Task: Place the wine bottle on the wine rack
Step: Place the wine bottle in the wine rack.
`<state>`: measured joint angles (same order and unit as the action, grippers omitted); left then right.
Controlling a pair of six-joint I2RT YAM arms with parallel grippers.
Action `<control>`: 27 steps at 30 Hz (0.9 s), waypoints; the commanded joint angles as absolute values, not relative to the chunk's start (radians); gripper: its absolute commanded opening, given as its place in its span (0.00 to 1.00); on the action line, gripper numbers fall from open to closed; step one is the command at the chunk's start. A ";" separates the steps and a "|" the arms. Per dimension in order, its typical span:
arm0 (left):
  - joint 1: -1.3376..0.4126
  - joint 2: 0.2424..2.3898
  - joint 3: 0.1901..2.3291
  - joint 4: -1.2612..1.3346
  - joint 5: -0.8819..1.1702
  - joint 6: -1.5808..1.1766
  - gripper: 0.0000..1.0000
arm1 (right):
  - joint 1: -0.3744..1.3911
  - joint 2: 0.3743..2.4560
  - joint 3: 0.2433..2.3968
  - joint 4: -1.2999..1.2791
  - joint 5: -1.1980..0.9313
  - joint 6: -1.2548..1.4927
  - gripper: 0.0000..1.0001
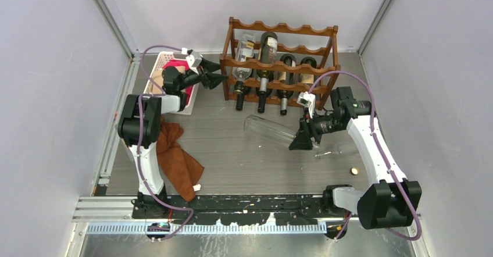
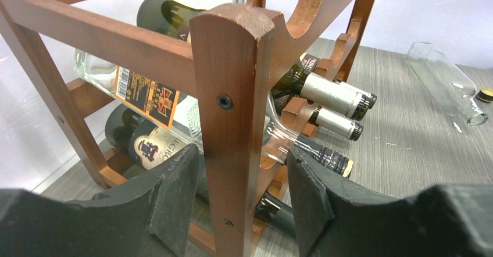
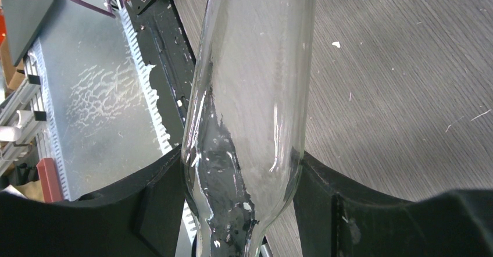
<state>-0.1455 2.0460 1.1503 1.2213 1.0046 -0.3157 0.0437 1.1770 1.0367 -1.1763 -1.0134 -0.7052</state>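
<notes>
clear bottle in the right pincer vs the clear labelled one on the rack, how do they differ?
Label: the clear bottle in the right pincer shows bare glass, while the racked bottle carries an orange and black label.
Support: the held one is gripped at its shoulder, out in front of the wine rack and off it. The racked one lies across the rack's rails.
Shared: both are clear glass.

The left gripper (image 1: 221,72) reaches far forward, jaws parted, while the right gripper (image 1: 302,143) angles leftward, clamped.
</notes>
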 commanded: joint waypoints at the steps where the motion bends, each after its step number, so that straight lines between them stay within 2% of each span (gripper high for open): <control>1: -0.148 2.061 1.213 1.248 1.043 -0.343 0.55 | 0.042 1.177 1.065 -1.165 -1.073 -0.724 0.01; 4: -0.154 2.074 1.230 1.245 1.047 -0.354 0.46 | 0.042 1.179 1.064 -1.165 -1.068 -0.724 0.01; 8: -0.165 2.083 1.234 1.244 1.051 -0.360 0.40 | 0.036 1.179 1.065 -1.163 -1.063 -0.724 0.01; 11: -0.164 2.077 1.214 1.267 1.039 -0.370 0.27 | 0.026 1.176 1.066 -1.163 -1.063 -0.723 0.01; 13: -0.164 2.064 1.189 1.288 1.017 -0.369 0.14 | 0.017 1.173 1.066 -1.161 -1.062 -0.720 0.01; 15: -0.165 2.048 1.159 1.313 0.996 -0.375 0.07 | 0.011 1.171 1.067 -1.161 -1.062 -0.718 0.01; 27: -0.166 1.988 1.033 1.431 0.920 -0.460 0.00 | -0.111 1.123 1.071 -1.148 -1.049 -0.688 0.01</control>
